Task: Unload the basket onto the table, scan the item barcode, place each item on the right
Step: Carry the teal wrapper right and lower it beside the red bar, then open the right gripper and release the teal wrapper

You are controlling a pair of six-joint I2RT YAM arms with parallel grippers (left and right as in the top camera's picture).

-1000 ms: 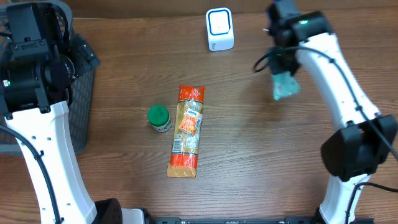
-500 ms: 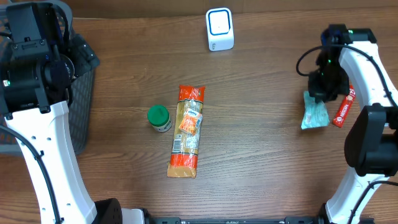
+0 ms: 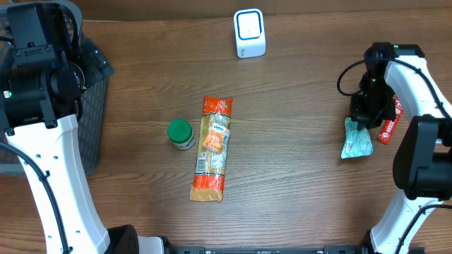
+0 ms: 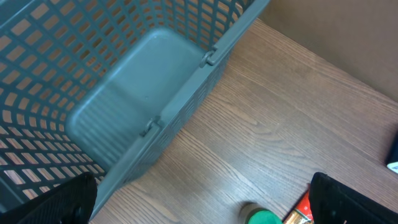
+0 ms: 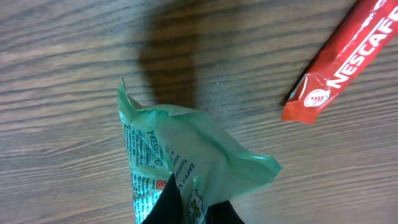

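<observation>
The right end effector (image 3: 363, 117) is clamped together on the top edge of a green packet (image 5: 186, 155), pinching its crumpled film between dark fingers (image 5: 163, 210). The green packet hangs low at the right side of the tabletop (image 3: 296, 162), just beside a red stick (image 3: 388, 123) that lies flat on the wood. Whether its lower end touches the surface cannot be told. The white scanner (image 3: 249, 33) stands at the far edge, well apart from the green packet. The left end effector (image 4: 205, 202) has its fingers spread wide apart with nothing between them. It hangs over the rim of a grey basket (image 4: 143, 93) at the left. Near the middle lie a long orange packet (image 3: 212, 149) and, just beside it, a green-capped bottle (image 3: 181, 134).
</observation>
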